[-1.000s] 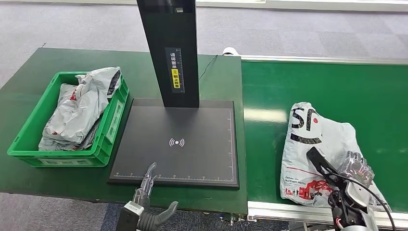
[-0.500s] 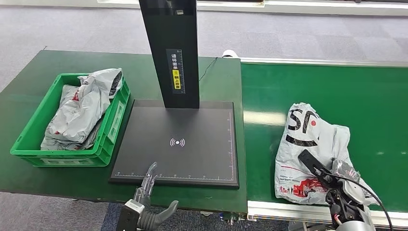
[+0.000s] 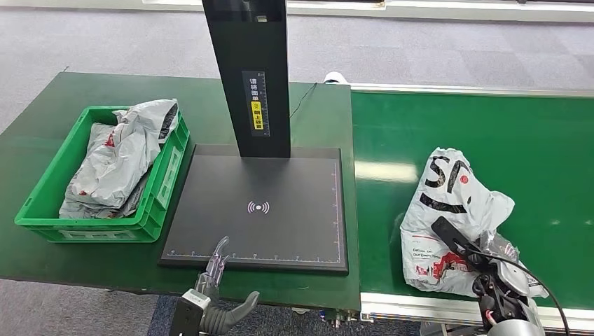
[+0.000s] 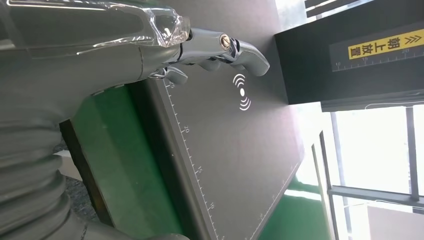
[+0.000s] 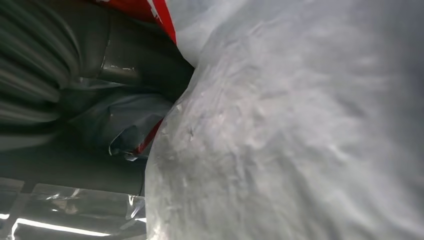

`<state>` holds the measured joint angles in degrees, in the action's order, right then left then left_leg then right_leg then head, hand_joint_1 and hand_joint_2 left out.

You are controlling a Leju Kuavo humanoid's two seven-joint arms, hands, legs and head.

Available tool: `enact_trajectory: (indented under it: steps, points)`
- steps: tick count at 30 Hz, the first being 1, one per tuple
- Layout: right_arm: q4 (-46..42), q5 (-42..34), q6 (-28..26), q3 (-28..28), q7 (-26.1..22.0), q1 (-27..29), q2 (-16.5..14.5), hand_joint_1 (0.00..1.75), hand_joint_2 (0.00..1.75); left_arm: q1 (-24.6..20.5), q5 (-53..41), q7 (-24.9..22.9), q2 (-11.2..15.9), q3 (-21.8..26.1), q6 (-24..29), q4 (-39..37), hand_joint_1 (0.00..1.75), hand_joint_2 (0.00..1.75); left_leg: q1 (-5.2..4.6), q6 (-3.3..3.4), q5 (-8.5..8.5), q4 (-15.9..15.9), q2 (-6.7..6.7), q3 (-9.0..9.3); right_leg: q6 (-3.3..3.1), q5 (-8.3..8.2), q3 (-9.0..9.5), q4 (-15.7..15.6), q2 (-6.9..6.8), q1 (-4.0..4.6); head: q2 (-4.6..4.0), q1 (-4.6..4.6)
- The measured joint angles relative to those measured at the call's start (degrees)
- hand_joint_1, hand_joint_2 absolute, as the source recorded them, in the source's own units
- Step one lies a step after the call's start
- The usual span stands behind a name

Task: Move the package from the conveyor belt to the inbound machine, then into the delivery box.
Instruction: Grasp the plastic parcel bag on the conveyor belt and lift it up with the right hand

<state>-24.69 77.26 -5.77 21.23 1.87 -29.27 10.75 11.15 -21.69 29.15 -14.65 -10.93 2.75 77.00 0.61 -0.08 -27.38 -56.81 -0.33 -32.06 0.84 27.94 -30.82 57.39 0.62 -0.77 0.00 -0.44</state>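
- While the grey courier bag lies on the green conveyor belt, the right hand presses into its near edge; its fingers look closed on the plastic.
- From these fingers the bag's long axis runs away, up the belt, and the inbound machine's black plate lies to their left.
- Beside that plate's near edge the left hand hovers open, holding nothing.
- Bag plastic covers the right fingertips, so I judge the grip only.
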Motion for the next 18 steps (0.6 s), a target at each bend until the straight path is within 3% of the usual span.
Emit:
enact_trajectory:
  steps: [3, 8, 13, 18]
  points:
    - [0.17, -2.69, -5.04, 0.14, -4.07, -0.27, -0.43, 1.75, 1.75, 0.08, 0.05, 0.23, 0.08, 0.11, 0.11, -0.04, 0.00, 1.75, -0.01, 0.00, 0.00, 0.00, 0.01, -0.09, 0.00, -0.02, -0.03, 0.01, 0.01, 0.00, 0.00, 0.01]
    - [-1.94, -19.28, -22.48, 2.45, -23.31, -0.74, -2.99, 1.75, 1.75, 0.64, -0.02, 1.34, 0.10, 0.15, 1.28, -0.10, 0.00, 1.75, -0.01, 0.05, 0.10, 0.00, -0.08, -0.29, 0.00, -0.07, -0.24, 0.02, -0.11, 0.00, 0.00, -0.01]
    - [-9.69, -44.22, -24.01, 4.01, -38.98, -0.15, -5.84, 1.75, 1.75, 0.76, -0.02, 2.06, 0.09, -0.09, 3.54, -0.61, 0.00, 1.75, -0.01, 0.06, 0.11, 0.00, -0.17, -0.45, 0.01, -0.04, -0.38, 0.03, -0.19, 0.00, 0.00, -0.02]
    - [-23.95, -64.35, -23.34, 0.40, -41.76, 5.37, -8.48, 1.75, 1.75, 0.80, 0.23, 2.25, 0.11, -0.27, 5.40, -1.04, 0.00, 1.75, -0.01, 0.05, 0.09, 0.00, -0.25, -0.57, 0.03, 0.00, -0.46, 0.03, -0.22, 0.00, 0.00, -0.01]
